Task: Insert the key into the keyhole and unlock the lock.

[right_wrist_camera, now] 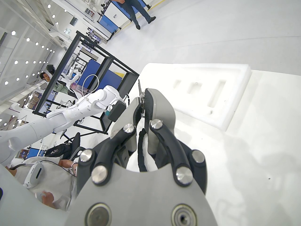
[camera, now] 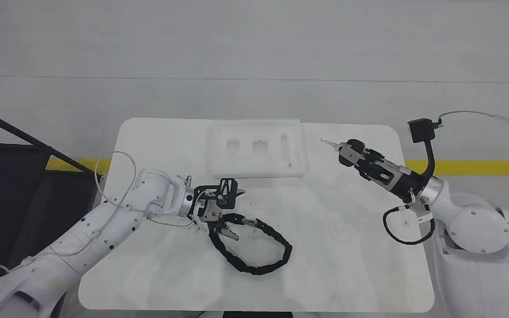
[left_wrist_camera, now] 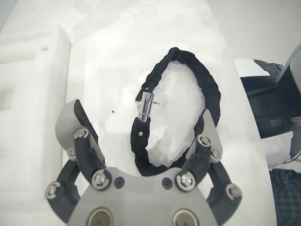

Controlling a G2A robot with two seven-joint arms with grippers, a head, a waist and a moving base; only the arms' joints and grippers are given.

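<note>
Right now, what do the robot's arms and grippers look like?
The left arm and right arm have white rounded shells with thin cables looping outside. The left gripper and right gripper each have a grey metal plate, black linkages with silver bolts, and two grey fingers with ribbed black pads.

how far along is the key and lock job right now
Done: the right gripper is shut on the key, held up off the table. In hand: the left gripper hangs open over the chain lock, which lies on the table with its metal cylinder joining both ends. Left: grip the lock, insert the key, turn it. The keyhole isn't visible.
</note>
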